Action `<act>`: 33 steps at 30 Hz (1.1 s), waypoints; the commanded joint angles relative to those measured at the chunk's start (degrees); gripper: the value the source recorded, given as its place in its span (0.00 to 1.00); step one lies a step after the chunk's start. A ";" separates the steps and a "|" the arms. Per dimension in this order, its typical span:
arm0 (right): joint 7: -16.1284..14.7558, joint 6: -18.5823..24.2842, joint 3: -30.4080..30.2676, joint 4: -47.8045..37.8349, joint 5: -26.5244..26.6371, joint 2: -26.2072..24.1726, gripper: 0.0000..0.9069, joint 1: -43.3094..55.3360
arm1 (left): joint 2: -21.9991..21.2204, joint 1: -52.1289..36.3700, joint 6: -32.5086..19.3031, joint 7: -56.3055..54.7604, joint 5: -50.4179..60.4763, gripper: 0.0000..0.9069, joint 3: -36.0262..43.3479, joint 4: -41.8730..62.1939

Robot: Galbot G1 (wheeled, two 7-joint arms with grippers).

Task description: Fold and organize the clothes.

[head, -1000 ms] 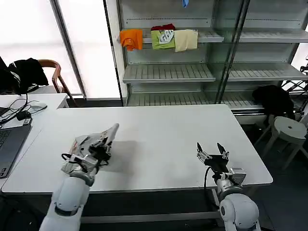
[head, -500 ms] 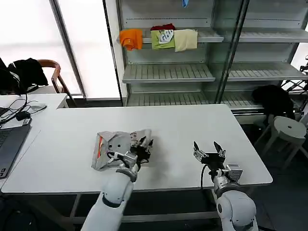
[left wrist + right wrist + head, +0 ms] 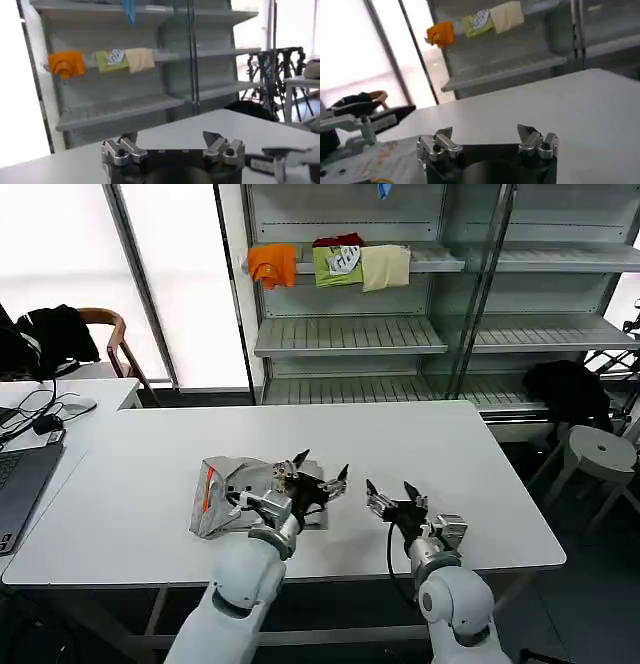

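One of the clothes, a light grey shirt (image 3: 228,496) with an orange inner collar, lies bunched on the white table (image 3: 420,439), left of centre. My left gripper (image 3: 322,467) hovers open just past the shirt's right edge, nothing between its fingers (image 3: 122,148). My right gripper (image 3: 390,488) is open close beside it on the right, low over bare table. In the right wrist view the open right gripper (image 3: 485,134) faces across bare table toward the shelves, the shirt's printed cloth (image 3: 367,161) at lower left, with the left gripper (image 3: 367,121) above that cloth. The left gripper (image 3: 167,141) looks across the table toward the shelves.
Metal shelves (image 3: 350,334) stand behind the table, with small orange (image 3: 272,262), green (image 3: 338,264) and cream (image 3: 386,266) garments on an upper level. A laptop (image 3: 20,474) and cables lie on the desk at left. A white stool (image 3: 600,452) stands at right.
My left gripper carried the shirt from the table's left side toward the middle, laid it down and let go, ending open. My right gripper moved left toward it.
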 commanded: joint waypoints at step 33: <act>3.75 -0.97 -9.34 -16.36 12.88 3.14 0.00 8.46 | 7.74 15.41 -4.67 5.71 -17.41 1.00 -33.61 -2.41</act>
